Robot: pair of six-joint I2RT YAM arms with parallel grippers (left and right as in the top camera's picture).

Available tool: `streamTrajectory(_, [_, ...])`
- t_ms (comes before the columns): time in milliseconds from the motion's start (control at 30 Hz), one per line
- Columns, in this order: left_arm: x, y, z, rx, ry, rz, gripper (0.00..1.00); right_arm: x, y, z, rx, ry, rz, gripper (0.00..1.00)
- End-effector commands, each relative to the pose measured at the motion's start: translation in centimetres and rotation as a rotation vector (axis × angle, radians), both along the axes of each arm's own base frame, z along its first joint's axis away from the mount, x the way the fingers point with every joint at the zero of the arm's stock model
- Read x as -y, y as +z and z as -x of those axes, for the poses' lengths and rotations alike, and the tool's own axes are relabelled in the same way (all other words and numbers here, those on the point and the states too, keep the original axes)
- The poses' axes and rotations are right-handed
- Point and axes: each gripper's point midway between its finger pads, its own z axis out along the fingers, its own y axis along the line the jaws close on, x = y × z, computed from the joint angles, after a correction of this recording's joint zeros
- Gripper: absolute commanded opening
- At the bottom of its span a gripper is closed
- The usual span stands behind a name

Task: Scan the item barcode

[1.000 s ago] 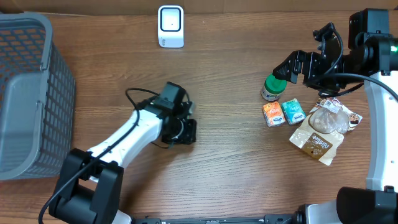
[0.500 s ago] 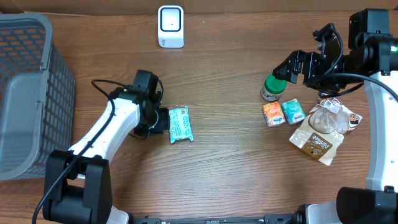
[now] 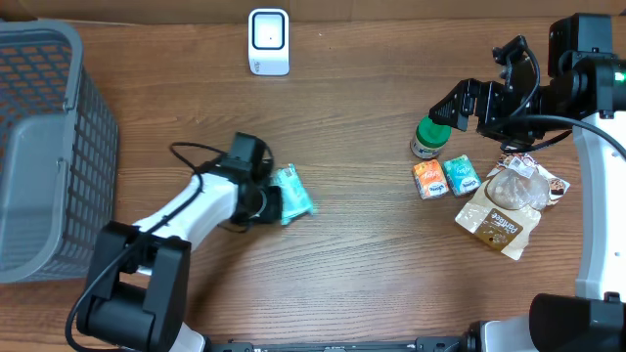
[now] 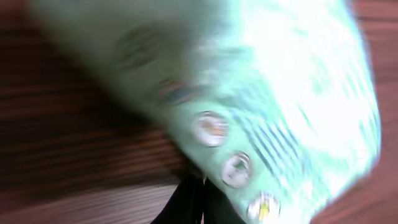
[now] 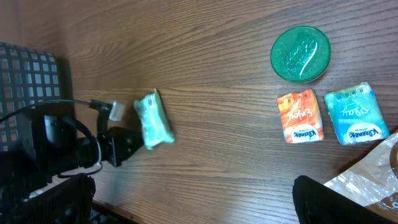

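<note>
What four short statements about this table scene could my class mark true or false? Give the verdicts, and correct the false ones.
1. The left gripper is shut on the teal packet. True.
2. The teal packet lies inside the basket. False: it is at the left gripper, over the wood to the right of the basket.
3. The green-lidded jar stands close to the orange tissue pack. True.
4. The right gripper holds the white scanner. False: the scanner sits alone at the far edge, and the right gripper is open near the jar.
</note>
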Motion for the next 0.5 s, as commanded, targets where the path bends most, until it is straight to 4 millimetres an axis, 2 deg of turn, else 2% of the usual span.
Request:
streamTrajectory(0, [2.7,0.1,1.3,0.008,-0.153,0.058,0.04,-0.2,0.5,-0.3,0.019,0.008,0.003,1.00])
streamTrajectory(200, [3.8,1.1,-0.4,0.105,-0.244,0.069,0.04,-0.3,0.5,-0.1,0.011,0.006,-0.002,1.00])
streamTrajectory(367, [3.6,3.3,-4.6,0.228,-0.200,0.079,0.06,-1.7,0.7,0.2,0.008,0.043,-0.031,1.00])
streamTrajectory(400, [3.6,4.4,-5.9,0.263,-0.188,0.087,0.06,-2.2,0.7,0.3,0.011,0.058,-0.030,1.00])
streamTrajectory(467, [3.5,6.0,-7.2,0.290,-0.174,0.092,0.06,-3.2,0.4,0.3,0.011,0.083,-0.032,1.00])
